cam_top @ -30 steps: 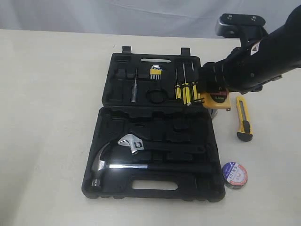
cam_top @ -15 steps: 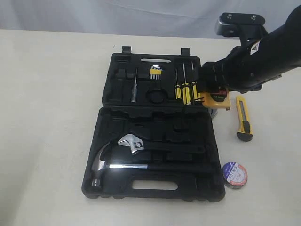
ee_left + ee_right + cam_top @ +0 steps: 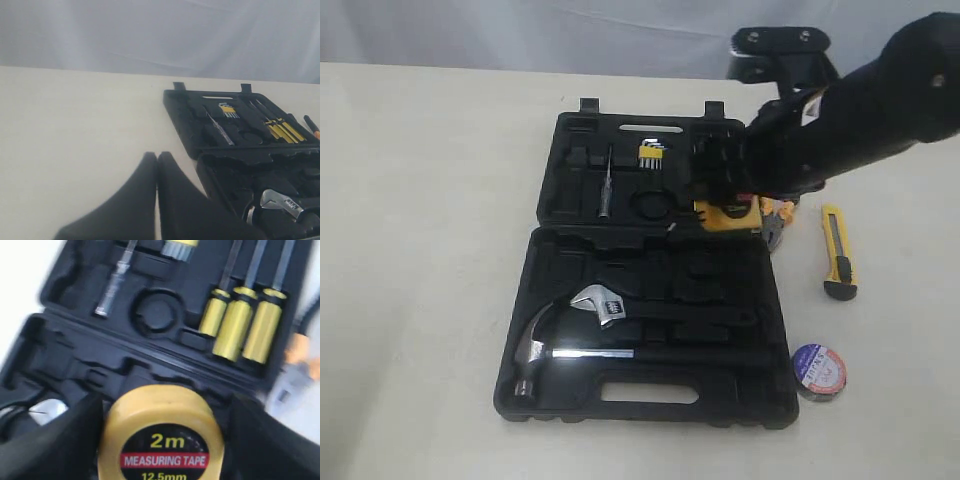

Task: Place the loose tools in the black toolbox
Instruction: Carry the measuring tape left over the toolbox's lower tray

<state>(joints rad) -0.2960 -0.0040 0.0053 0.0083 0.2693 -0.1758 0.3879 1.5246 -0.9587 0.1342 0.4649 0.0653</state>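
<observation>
My right gripper (image 3: 727, 208) is shut on the yellow "2m" tape measure (image 3: 728, 216), holding it above the open black toolbox (image 3: 552, 196) near the hinge. In the right wrist view the tape measure (image 3: 162, 432) sits between both dark fingers (image 3: 60, 442). The yellow-black utility knife (image 3: 838, 252) and the black tape roll (image 3: 818, 371) lie on the table right of the case. The pliers (image 3: 779, 224) peek out from under the arm. My left gripper (image 3: 157, 161) is shut on nothing, over bare table left of the toolbox (image 3: 197, 131).
A hammer (image 3: 542, 347) and an adjustable wrench (image 3: 604, 303) rest in the near half of the case. Three yellow-handled screwdrivers (image 3: 241, 329), a hex key set (image 3: 651, 155) and a round recess (image 3: 156, 311) are in the far half. A white curtain closes the far side.
My right arm has carried the tape measure leftwards, from the toolbox's right edge to above its far half. Everything else stays in place.
</observation>
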